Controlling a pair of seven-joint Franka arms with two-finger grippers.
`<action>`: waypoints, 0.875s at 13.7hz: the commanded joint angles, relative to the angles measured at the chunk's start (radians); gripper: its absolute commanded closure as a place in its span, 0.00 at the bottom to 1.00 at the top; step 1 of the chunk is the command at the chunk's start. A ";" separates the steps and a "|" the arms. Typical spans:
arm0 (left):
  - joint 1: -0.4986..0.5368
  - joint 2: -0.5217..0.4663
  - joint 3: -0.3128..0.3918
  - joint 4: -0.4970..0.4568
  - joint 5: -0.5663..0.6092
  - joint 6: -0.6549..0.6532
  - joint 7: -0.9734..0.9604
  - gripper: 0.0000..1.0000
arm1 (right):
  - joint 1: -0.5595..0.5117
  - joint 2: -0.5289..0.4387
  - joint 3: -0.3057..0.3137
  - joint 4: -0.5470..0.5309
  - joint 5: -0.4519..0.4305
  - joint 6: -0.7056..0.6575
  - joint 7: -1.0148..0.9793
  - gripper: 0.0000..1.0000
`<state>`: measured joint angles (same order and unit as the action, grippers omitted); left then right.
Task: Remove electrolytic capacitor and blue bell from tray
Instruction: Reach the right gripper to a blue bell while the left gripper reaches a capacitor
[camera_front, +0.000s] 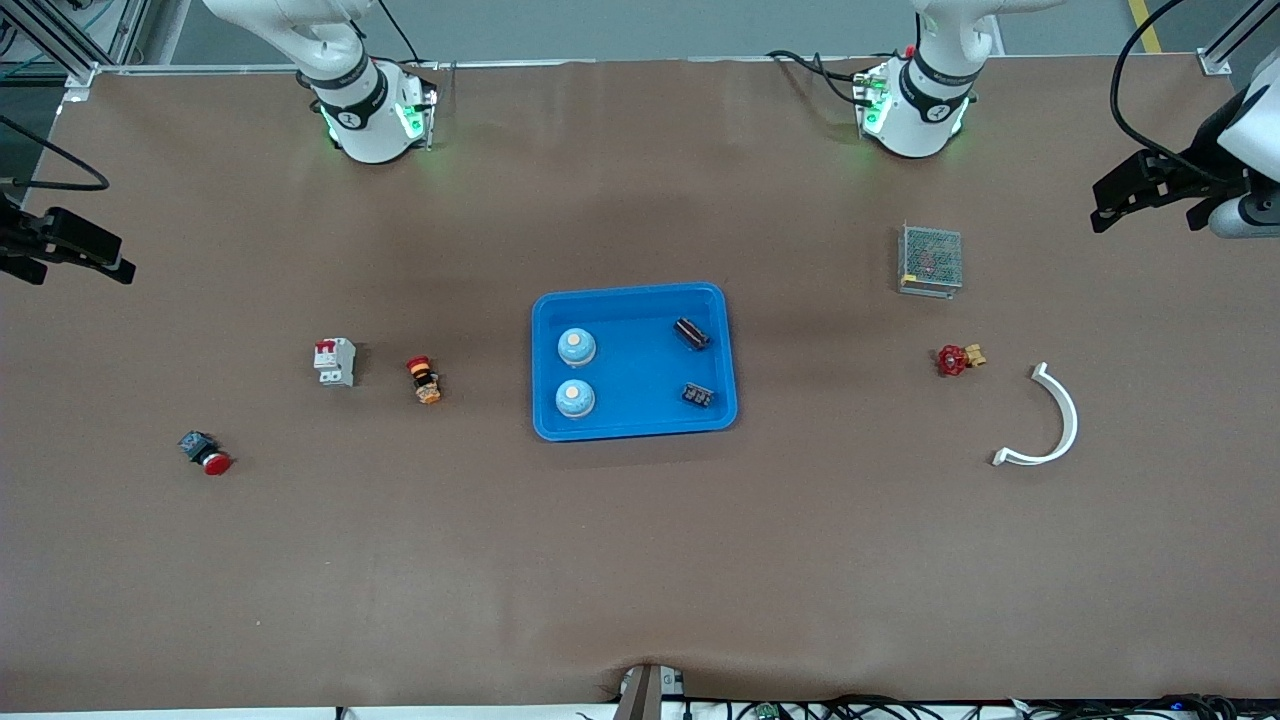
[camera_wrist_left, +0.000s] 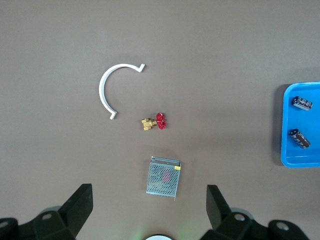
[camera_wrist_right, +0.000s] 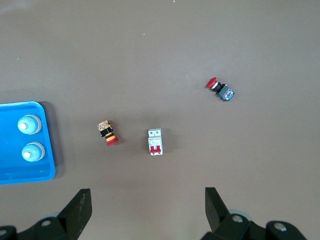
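A blue tray (camera_front: 632, 432) sits mid-table. In it lie two blue bells (camera_front: 576, 346) (camera_front: 575, 398) with white tops, toward the right arm's end, and two black capacitors (camera_front: 691, 333) (camera_front: 698, 395), toward the left arm's end. My left gripper (camera_front: 1105, 205) is open and empty, high over the left arm's end of the table. Its wrist view (camera_wrist_left: 149, 192) shows the capacitors (camera_wrist_left: 302, 103) in the tray (camera_wrist_left: 287, 155). My right gripper (camera_front: 118, 262) is open and empty, high over the right arm's end. Its wrist view (camera_wrist_right: 147, 194) shows the bells (camera_wrist_right: 29, 124).
Toward the left arm's end lie a metal mesh box (camera_front: 930, 259), a red-handled brass valve (camera_front: 957, 359) and a white curved bracket (camera_front: 1055, 425). Toward the right arm's end lie a white circuit breaker (camera_front: 335, 361), an orange-red switch (camera_front: 424, 379) and a red push button (camera_front: 205, 452).
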<state>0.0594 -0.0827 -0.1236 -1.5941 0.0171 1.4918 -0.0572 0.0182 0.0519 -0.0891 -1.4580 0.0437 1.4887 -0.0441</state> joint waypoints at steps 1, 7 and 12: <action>0.004 -0.009 -0.001 0.005 -0.003 -0.004 0.000 0.00 | 0.006 -0.018 -0.003 -0.019 -0.015 0.010 -0.010 0.00; 0.004 0.034 -0.001 0.016 -0.003 0.005 -0.003 0.00 | 0.006 -0.017 -0.003 -0.019 -0.013 0.012 -0.002 0.00; -0.006 0.093 -0.013 -0.039 -0.016 0.005 -0.097 0.00 | 0.026 -0.046 0.046 -0.132 0.018 0.091 0.173 0.00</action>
<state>0.0571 -0.0096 -0.1267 -1.6127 0.0171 1.4924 -0.0904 0.0342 0.0487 -0.0764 -1.5047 0.0520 1.5236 0.0497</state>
